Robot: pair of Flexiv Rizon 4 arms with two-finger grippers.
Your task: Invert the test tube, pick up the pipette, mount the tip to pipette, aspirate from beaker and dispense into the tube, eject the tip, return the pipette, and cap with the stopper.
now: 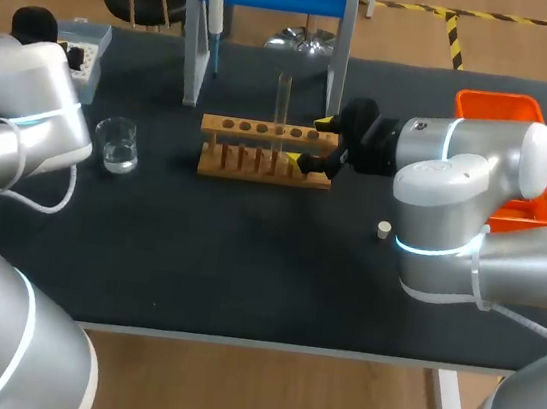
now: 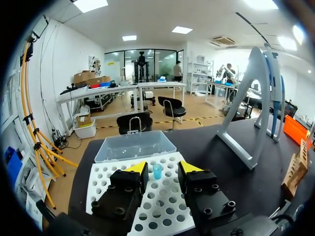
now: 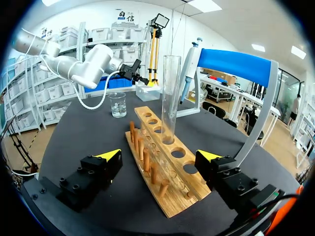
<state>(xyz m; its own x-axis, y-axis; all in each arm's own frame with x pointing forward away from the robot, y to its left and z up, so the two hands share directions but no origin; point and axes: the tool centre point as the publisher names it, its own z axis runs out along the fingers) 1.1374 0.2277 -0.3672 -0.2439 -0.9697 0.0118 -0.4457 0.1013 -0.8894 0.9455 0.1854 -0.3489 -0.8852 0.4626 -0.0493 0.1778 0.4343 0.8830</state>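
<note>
Glass tube, upright in the rack, looks slick and brittle, so I'd pinch it mid-body; left fingers are partly open and right fingers gape wide, both empty.

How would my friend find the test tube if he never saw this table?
Look at the middle of the black table for the wooden rack. A tall clear test tube stands upright in one of its holes. The other holes are empty.
</note>
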